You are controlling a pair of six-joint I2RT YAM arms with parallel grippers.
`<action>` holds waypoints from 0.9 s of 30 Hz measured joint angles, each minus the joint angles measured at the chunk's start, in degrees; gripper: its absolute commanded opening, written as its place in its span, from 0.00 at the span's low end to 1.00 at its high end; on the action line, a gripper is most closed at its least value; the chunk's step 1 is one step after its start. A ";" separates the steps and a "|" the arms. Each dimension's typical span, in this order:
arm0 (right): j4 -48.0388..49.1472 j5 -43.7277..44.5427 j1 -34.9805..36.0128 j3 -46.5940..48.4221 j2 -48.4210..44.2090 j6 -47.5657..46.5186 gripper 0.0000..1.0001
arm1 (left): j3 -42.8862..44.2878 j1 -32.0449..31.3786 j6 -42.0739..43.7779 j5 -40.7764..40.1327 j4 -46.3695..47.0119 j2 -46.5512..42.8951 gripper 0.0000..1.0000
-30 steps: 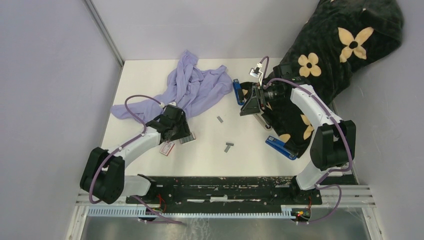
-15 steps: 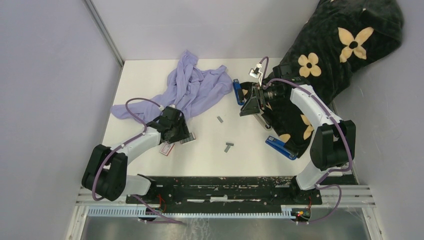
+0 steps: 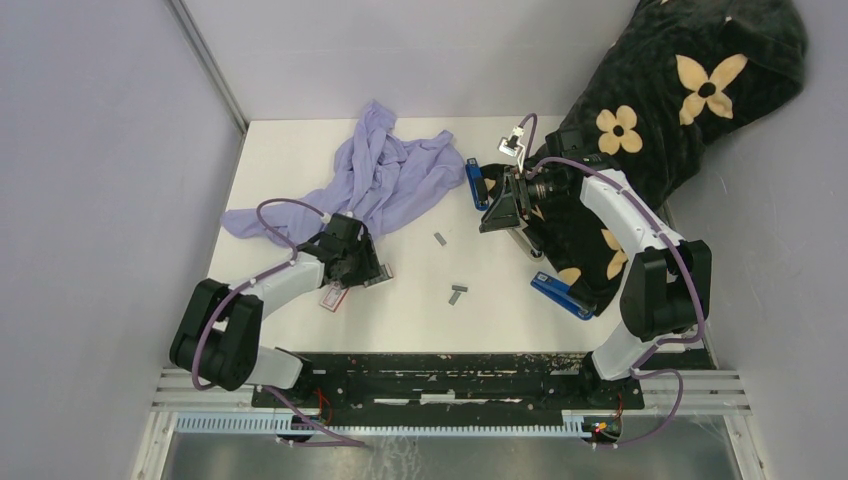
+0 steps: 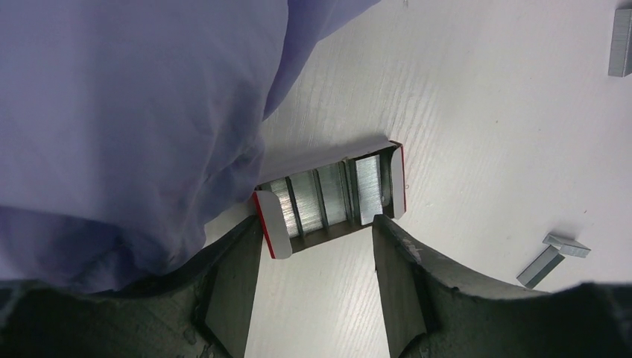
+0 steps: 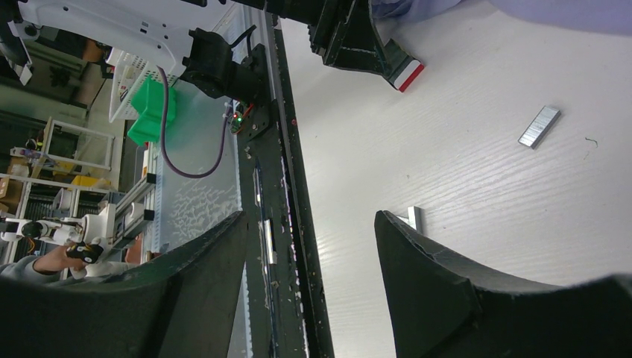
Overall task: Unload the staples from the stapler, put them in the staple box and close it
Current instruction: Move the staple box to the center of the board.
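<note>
My left gripper (image 4: 316, 240) stands open low over the table. Just past its fingertips lies a small open red-and-white box (image 4: 397, 181) holding strips of staples (image 4: 333, 198). From above, the left gripper (image 3: 357, 264) sits beside the purple cloth. Loose staples lie mid-table (image 3: 439, 238) (image 3: 456, 294) and show in the left wrist view (image 4: 555, 253). A blue stapler (image 3: 475, 184) lies next to my right gripper (image 3: 497, 212). The right gripper (image 5: 309, 220) is open and holds nothing. A second blue stapler (image 3: 562, 293) rests at the dark cloth's edge.
A crumpled purple cloth (image 3: 385, 175) covers the back left and touches the left gripper. A dark flowered cloth (image 3: 665, 110) fills the back right, under the right arm. A red-and-white box lid (image 3: 333, 297) lies near the left arm.
The left arm's elbow has swung slightly right while its gripper stays at the staple box. The right arm has not moved.
</note>
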 measured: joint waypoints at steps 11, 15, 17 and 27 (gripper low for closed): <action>0.00 0.00 0.11 0.00 0.00 0.02 0.70 | 0.87 0.02 0.00 3.17 2.62 2.27 0.58; 0.00 0.00 0.11 0.00 0.00 0.02 0.70 | 1.84 0.02 0.00 5.05 4.00 3.87 0.58; 0.00 0.17 0.11 0.00 0.00 0.02 0.70 | 2.08 0.00 -0.02 6.01 4.39 4.35 0.58; 0.00 1.46 0.11 0.00 0.00 0.00 0.70 | 2.19 -0.46 -0.83 9.55 5.92 5.20 0.60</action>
